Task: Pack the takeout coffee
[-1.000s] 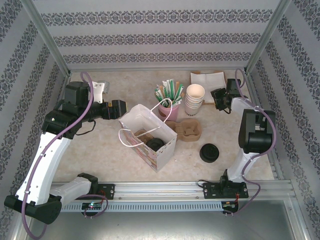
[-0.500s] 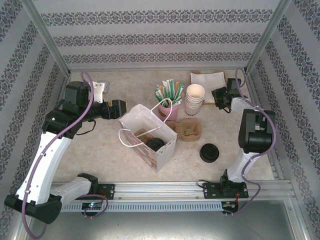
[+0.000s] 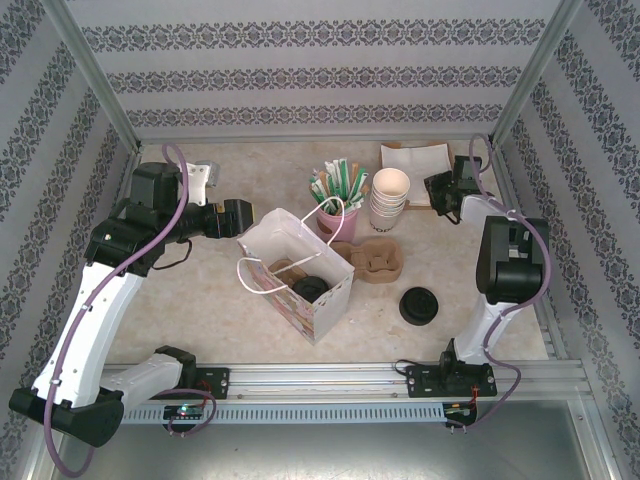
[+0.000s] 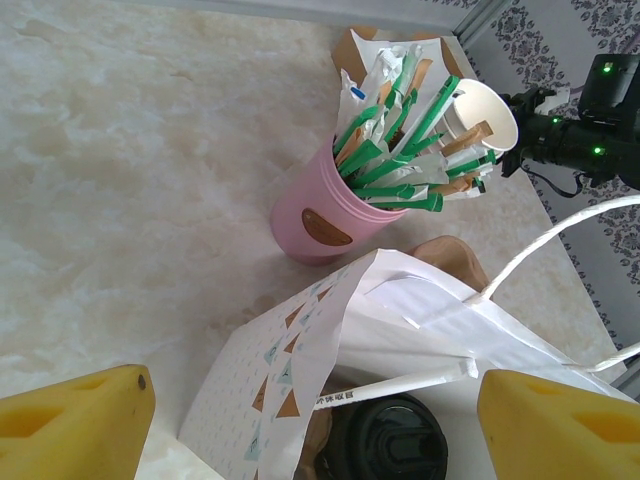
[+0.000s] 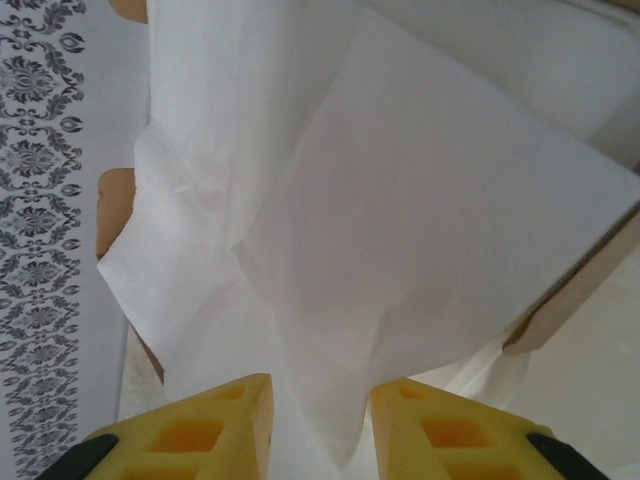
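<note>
The coffee (image 3: 312,288) sits inside the open paper bag (image 3: 295,270) at the centre of the top view. Only its black lid shows, next to a brown insert. In the left wrist view the lid is at the bottom edge, under the bag's white rim (image 4: 300,360). The left gripper (image 3: 240,218) hangs just left of the bag, its yellow fingers (image 4: 70,425) spread wide over the bag's mouth and holding nothing. The right gripper (image 3: 438,190) is at the upper right, by the napkins (image 3: 415,158). Its fingers (image 5: 190,430) stand narrow, with a napkin corner (image 5: 320,380) in the gap; I cannot tell if it is pinched. A pink cup (image 3: 337,215) of sticks, a cup stack (image 3: 390,200) and a carrier (image 3: 370,260) lie behind and right of the bag, and a loose lid (image 3: 418,305) lies lower right.
</note>
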`<state>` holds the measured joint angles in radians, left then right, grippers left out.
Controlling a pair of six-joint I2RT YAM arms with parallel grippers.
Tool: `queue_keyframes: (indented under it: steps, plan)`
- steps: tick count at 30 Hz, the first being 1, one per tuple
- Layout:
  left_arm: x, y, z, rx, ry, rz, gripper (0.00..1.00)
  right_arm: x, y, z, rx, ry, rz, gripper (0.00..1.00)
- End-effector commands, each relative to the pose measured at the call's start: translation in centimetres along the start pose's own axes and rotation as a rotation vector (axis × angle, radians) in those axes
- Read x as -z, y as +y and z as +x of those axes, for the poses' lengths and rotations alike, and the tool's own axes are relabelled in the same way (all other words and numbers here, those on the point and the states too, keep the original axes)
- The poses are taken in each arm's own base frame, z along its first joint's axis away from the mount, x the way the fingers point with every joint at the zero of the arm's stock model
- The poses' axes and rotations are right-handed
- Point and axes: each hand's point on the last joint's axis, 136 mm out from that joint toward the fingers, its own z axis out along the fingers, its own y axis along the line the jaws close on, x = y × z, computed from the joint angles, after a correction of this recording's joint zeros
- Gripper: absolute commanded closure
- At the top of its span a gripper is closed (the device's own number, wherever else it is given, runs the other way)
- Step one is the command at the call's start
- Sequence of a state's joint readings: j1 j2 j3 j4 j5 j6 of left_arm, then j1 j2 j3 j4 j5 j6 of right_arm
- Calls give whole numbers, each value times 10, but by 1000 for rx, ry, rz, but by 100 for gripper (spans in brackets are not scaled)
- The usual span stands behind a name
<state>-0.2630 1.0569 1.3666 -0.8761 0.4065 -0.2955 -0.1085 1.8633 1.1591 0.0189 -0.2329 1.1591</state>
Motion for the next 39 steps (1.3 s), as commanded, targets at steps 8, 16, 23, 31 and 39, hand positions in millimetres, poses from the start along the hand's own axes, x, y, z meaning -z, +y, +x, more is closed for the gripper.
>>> queue_keyframes:
  steps: [8,16,23,31,39]
  plan:
    - [-1,-2,-3,-15,-19,-4,15,-7,-3,7,-7,-16,16,63]
    - [0,-1,-3,-13,-19,-10,15,-9,-6,10,-14,-18,33,63]
    - [1,-1,-3,-10,-20,-12,15,-15,-10,15,-43,-6,32,64]
    - [1,-1,-3,-10,-23,-10,15,-24,-11,18,-56,6,36,65]
    - [3,0,-3,-11,-27,-19,15,-20,-6,16,-51,-9,21,82]
